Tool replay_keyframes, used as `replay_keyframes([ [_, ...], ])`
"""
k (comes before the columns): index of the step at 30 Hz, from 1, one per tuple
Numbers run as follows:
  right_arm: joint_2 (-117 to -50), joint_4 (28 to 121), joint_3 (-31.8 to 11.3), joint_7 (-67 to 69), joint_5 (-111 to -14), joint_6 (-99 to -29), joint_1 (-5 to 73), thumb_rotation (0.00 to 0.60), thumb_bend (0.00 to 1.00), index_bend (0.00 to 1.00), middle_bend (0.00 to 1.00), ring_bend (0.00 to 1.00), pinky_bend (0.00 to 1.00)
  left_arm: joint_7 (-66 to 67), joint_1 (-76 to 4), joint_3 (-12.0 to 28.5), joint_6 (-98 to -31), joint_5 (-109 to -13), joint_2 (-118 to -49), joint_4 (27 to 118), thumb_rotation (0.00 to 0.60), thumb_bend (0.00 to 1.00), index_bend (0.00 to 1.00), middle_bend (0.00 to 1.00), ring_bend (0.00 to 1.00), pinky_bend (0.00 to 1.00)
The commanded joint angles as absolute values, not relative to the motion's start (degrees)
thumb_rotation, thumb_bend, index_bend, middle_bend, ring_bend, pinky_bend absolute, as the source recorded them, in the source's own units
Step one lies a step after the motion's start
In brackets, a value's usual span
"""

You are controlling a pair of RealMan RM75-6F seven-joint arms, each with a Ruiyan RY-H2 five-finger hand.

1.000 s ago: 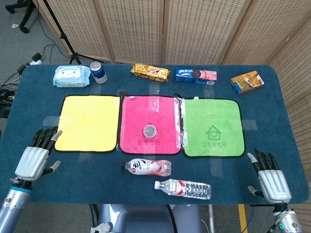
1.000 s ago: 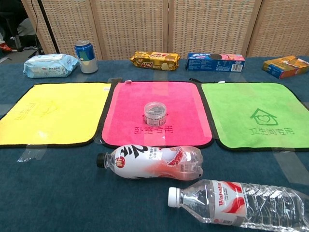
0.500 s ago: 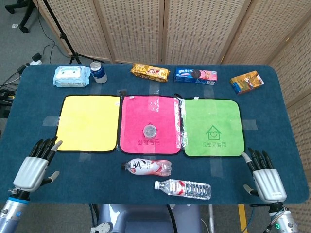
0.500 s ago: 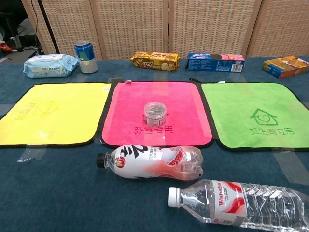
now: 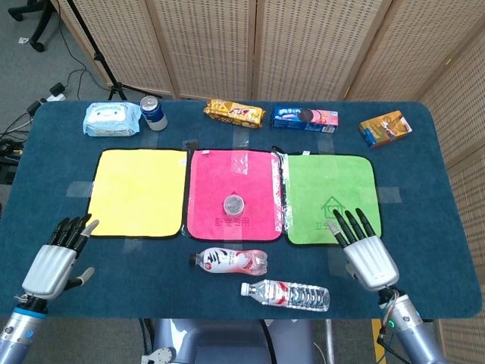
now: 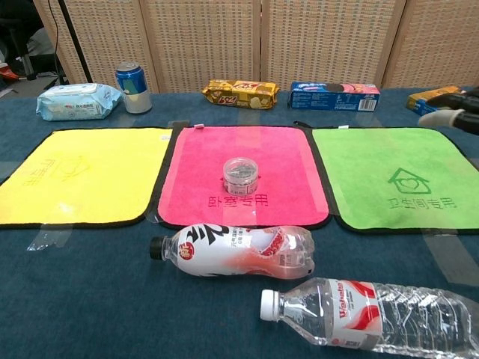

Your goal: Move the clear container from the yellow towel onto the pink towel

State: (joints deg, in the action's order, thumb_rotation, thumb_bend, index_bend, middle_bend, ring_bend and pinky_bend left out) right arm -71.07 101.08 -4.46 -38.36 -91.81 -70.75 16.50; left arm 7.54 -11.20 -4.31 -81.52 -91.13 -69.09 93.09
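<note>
The small clear container (image 5: 233, 203) (image 6: 240, 175) stands upright near the middle of the pink towel (image 5: 232, 173) (image 6: 241, 143). Nothing lies on the yellow towel (image 5: 138, 192) (image 6: 84, 175) to its left. My left hand (image 5: 57, 255) hovers open at the table's near left corner, below the yellow towel, and holds nothing. Open as well, my right hand (image 5: 364, 249) has its fingers spread over the near edge of the green towel (image 5: 329, 186) (image 6: 394, 169). In the chest view only its fingertips (image 6: 450, 116) show, at the right edge.
Two plastic bottles (image 5: 231, 261) (image 5: 286, 295) lie on their sides in front of the pink towel. Along the far edge sit a wipes pack (image 5: 111, 119), a can (image 5: 153, 112), a gold snack bag (image 5: 234, 114), a blue cookie box (image 5: 305, 117) and an orange box (image 5: 385, 127).
My right hand has moved left and forward from the near right corner to the green towel's near edge. My left hand drew back slightly. The container has not moved.
</note>
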Motion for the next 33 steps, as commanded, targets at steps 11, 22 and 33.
replay_keyframes([
  [11,-77.0,101.9,-7.6,-58.5,-89.7,-57.3,28.1,0.6,0.24,0.12,0.0,0.0,0.03,4.5,-11.1,-3.5,-81.1,-91.0,-68.6,92.5,0.6,0.22,0.0,0.0,0.0,0.0],
  [22,-81.6,98.3,-9.5,-70.6,-82.6,-50.0,35.6,0.6,0.26,0.12,0.0,0.0,0.03,2.7,-11.1,-2.8,-80.4,-90.4,-68.3,92.1,0.6,0.22,0.0,0.0,0.0,0.0],
  [33,-89.2,92.6,-9.1,-77.6,-75.9,-51.5,39.6,0.6,0.22,0.12,0.0,0.0,0.03,1.1,-11.4,-2.5,-78.6,-89.5,-68.4,91.3,0.6,0.22,0.0,0.0,0.0,0.0],
])
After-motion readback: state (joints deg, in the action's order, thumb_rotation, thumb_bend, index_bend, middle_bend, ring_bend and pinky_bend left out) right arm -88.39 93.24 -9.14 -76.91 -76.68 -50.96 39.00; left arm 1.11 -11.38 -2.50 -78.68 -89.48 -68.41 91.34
